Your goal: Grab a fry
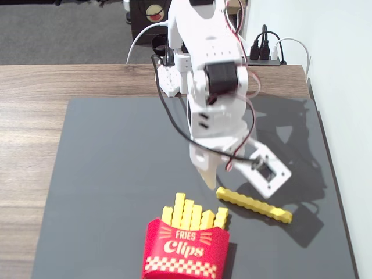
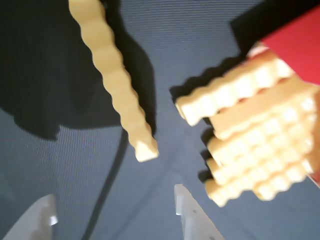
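Observation:
The fry is a long yellow crinkle-cut stick lying loose on the dark grey mat, right of the red "Fries Clips" carton. My gripper hangs open just behind the fry's left end and holds nothing. In the wrist view the fry runs from the top left down towards the middle. Its near end lies just ahead of the gap between my two white fingertips. The gripper is open and apart from the fry. The carton's joined fries fill the right side.
The mat lies on a wooden table. The arm's base stands at the mat's back edge, with a power strip and cables behind it. A pale wall runs along the right side.

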